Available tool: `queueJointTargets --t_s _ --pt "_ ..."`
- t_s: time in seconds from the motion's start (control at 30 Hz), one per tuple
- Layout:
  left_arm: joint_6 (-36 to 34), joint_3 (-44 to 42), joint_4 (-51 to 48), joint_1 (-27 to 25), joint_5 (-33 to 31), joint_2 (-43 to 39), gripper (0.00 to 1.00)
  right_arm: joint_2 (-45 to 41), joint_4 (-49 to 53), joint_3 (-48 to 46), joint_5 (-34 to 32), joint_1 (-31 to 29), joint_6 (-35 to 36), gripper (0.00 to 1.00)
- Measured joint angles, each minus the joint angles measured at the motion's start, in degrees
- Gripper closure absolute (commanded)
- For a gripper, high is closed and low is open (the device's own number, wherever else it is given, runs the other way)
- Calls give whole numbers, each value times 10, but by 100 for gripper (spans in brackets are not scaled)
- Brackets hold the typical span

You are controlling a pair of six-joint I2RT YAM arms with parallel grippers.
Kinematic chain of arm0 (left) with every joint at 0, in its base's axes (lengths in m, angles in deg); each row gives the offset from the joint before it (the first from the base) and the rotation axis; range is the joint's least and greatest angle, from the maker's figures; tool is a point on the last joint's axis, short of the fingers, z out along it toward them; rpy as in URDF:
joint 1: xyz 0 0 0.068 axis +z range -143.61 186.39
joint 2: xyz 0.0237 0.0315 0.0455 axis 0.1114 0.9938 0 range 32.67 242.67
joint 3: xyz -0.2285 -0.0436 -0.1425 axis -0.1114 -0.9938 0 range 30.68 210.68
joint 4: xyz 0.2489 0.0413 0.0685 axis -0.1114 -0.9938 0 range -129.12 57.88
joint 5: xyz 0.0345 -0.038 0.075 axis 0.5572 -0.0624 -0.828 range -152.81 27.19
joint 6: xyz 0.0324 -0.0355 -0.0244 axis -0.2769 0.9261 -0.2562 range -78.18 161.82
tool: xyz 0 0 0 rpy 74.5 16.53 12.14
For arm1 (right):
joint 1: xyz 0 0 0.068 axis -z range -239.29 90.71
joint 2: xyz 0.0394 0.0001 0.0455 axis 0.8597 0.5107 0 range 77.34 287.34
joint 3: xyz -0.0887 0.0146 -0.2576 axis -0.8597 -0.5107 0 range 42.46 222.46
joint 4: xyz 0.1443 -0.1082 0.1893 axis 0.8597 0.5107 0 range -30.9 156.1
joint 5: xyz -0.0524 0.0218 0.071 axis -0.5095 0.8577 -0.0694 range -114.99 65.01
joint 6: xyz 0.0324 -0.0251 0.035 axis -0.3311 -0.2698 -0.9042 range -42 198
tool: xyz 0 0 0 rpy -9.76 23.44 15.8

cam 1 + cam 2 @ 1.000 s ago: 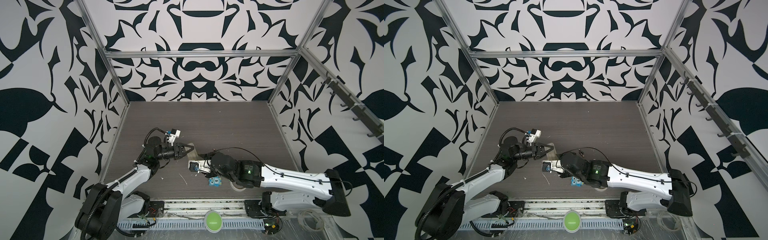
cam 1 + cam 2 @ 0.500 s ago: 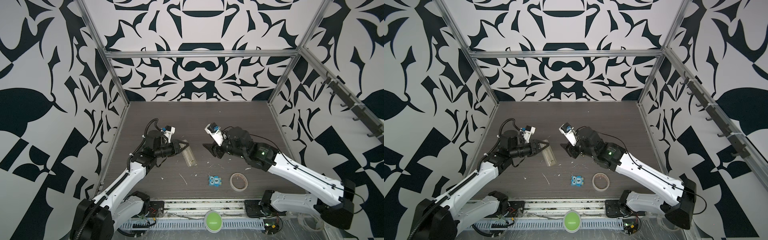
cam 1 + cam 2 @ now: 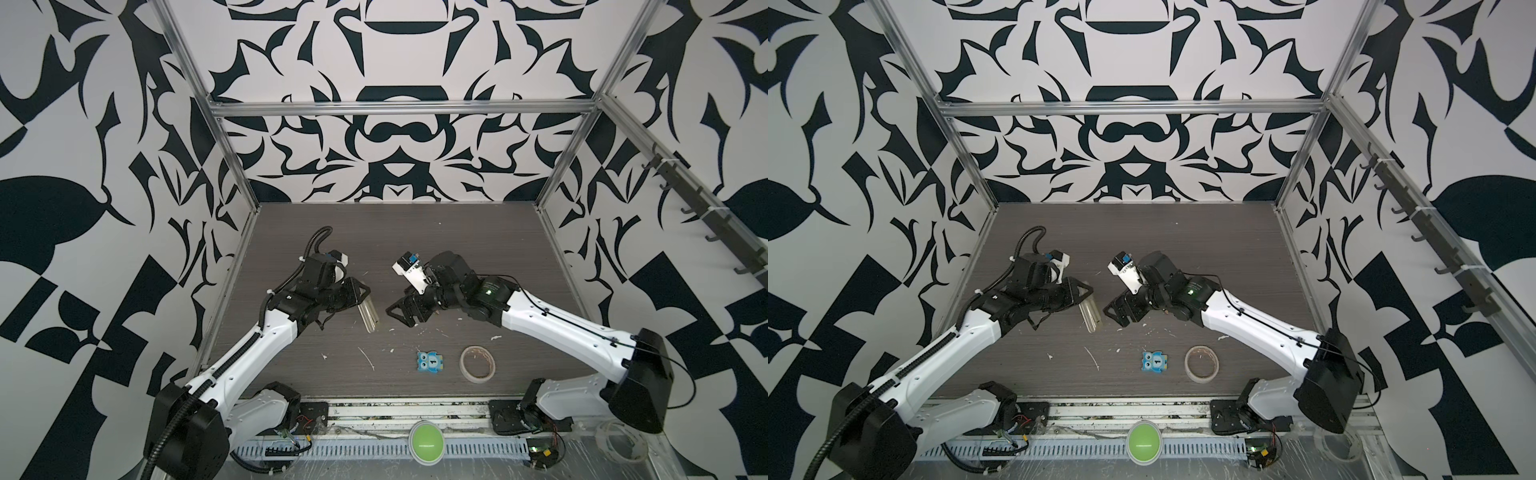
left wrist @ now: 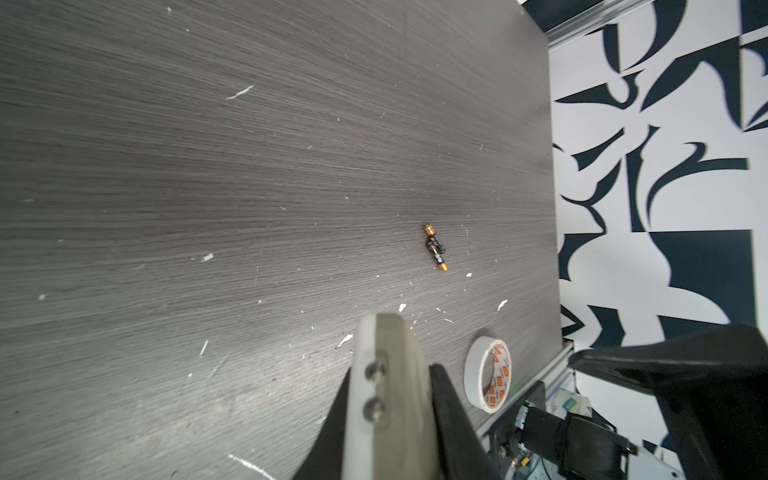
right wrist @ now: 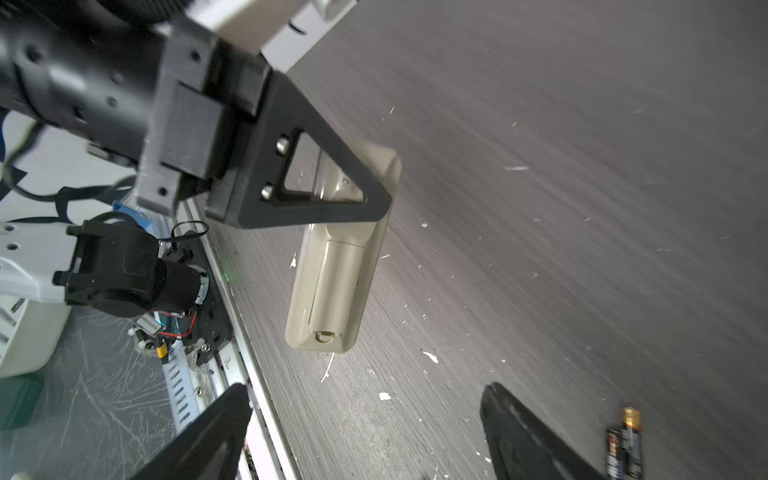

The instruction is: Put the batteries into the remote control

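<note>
Left gripper (image 3: 360, 298) clamps remote control (image 5: 336, 286) back-out (cover looks shut) so wide-open, empty right gripper (image 5: 365, 390) can reach it; batteries (image 5: 623, 444) lie nearby.

1 remote (image 5: 332, 286), 2 batts (image 5: 623, 453), 1 tape (image 4: 473, 372), 1 tile (image 3: 429, 362)

top pair: high front, down on whole table (image 3: 415, 232) | wrists: close, oblique, share batteries (image 4: 435, 252)
</note>
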Motion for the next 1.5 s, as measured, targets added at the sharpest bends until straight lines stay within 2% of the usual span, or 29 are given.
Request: queueJointTargets --t_s 0.33,0.77,0.93,1.4,1.5 --pt "-12 10 -27 -30 -61 14 100 65 -62 -13 80 3 -37 10" --pt "-21 42 -47 -53 -113 41 100 113 -121 -27 121 3 -74 17" --pt "-21 47 -51 -57 -117 42 100 123 -140 -29 131 4 -80 24" --pt "-21 47 -53 -61 -121 45 100 150 -178 -43 151 7 -95 33" --pt "-21 47 -53 -61 -121 45 100 152 -182 -46 155 7 -97 38"
